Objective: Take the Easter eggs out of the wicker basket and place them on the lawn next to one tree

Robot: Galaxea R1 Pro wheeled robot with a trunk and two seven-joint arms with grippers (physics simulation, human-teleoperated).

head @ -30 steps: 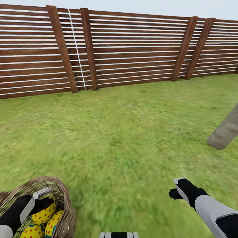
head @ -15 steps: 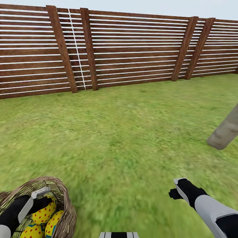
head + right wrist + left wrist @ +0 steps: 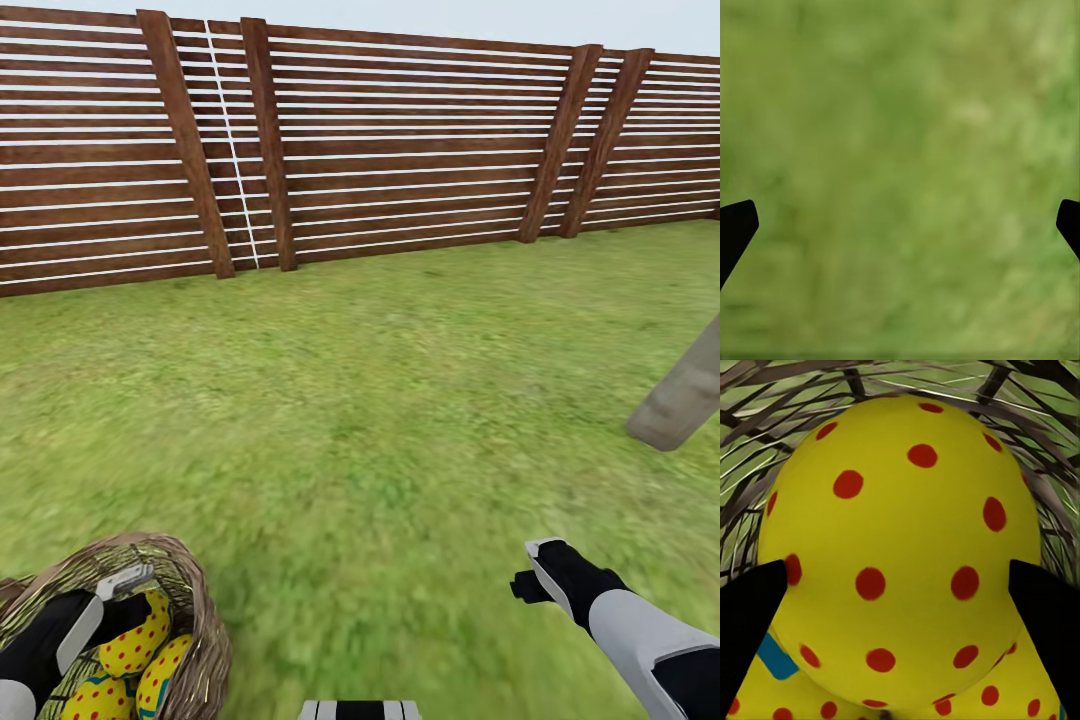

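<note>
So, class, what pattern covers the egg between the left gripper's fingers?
Red dots on yellow egg, clearest in the left wrist view.

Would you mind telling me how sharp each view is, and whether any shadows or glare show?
Head view: fence crisp, lawn smeared nearby, no cast shadows. Left wrist view: dotted egg sharp, evenly lit, no glare. Right wrist view: grass a soft green blur.
</note>
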